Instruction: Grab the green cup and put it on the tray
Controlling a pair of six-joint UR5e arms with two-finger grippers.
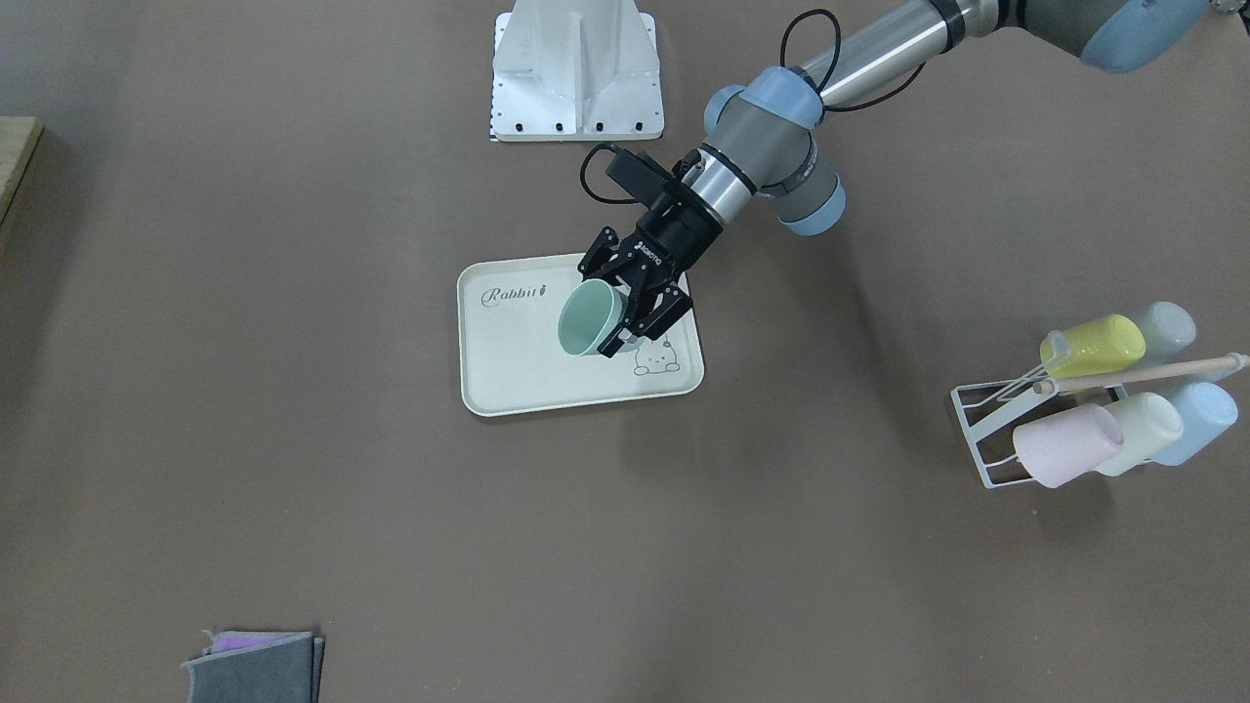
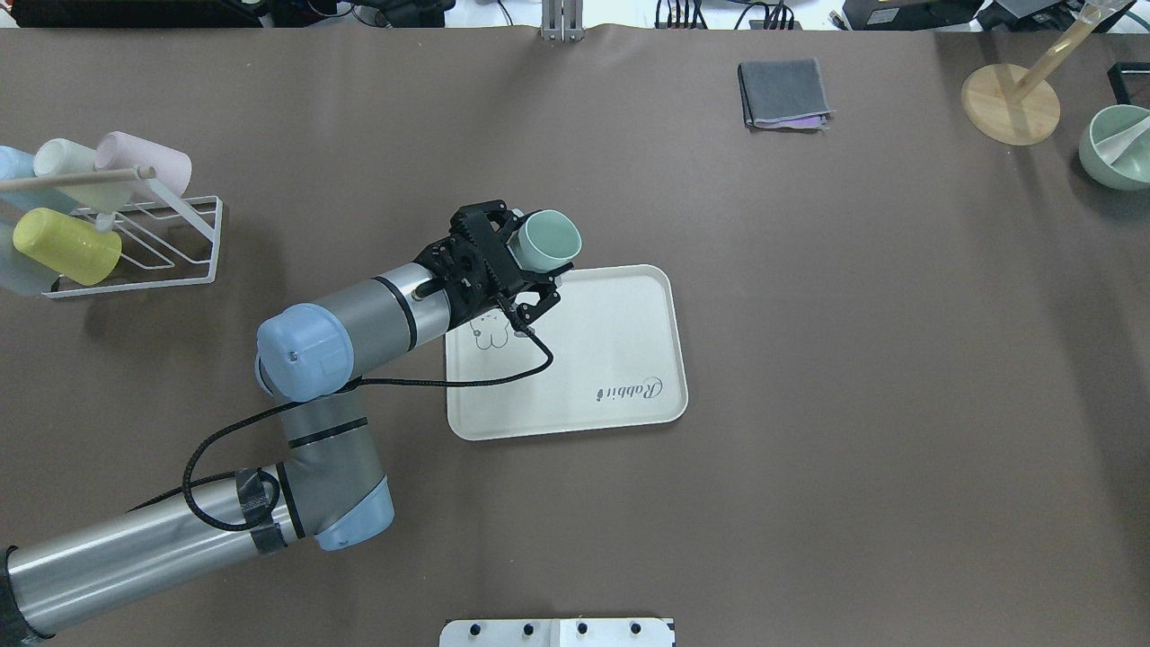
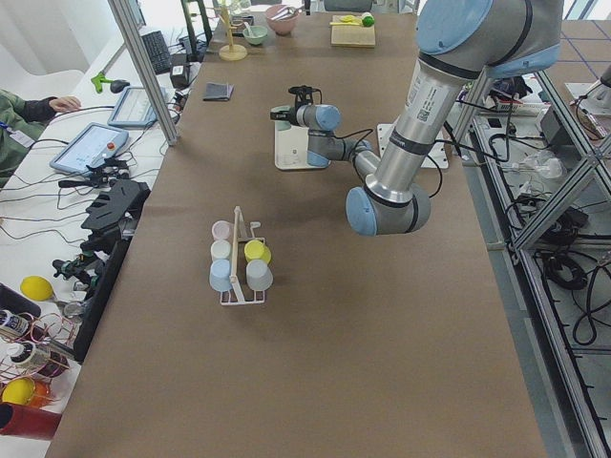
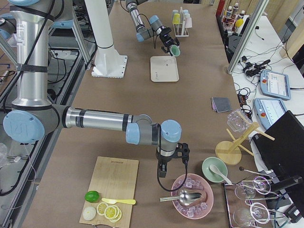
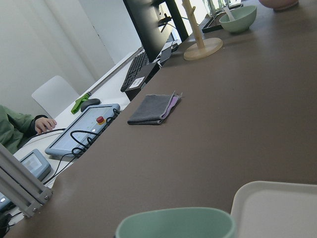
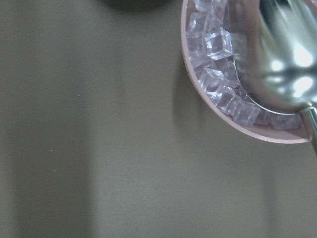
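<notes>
- Brown table (image 2: 809,404) lies under everything. Clock directions below are read on the overhead view, with 12 o'clock pointing away from the robot's base.
- Your left gripper (image 2: 526,261) is clamped on the green cup (image 2: 550,239), a finger on either side of its wall. The cup hangs in the air and touches nothing else.
- You have the cup over the 11 o'clock corner of the tray (image 2: 611,332), the end with the rabbit drawing (image 2: 490,332). The front-facing view puts it above the tray and the overhead view puts it at the far rim, so how far inside the rim it hangs is unclear.
- Done, as I judge it: the grasp, the lift and most of the carry.
- Left to do: lower the cup onto the tray, set it down and open the fingers.
- The cup is tilted, nearer standing than lying.
- Its long axis runs roughly across the gripper's reach. The base points mostly downward, and the open mouth points mostly upward and somewhat toward 2 o'clock.
- You would likely need a wrist turn to stand it upright.
- Your right gripper (image 4: 168,161) is well apart, off toward 3 o'clock beside the pink bowl of ice (image 4: 192,194). I cannot tell whether its fingers are apart or together.
</notes>
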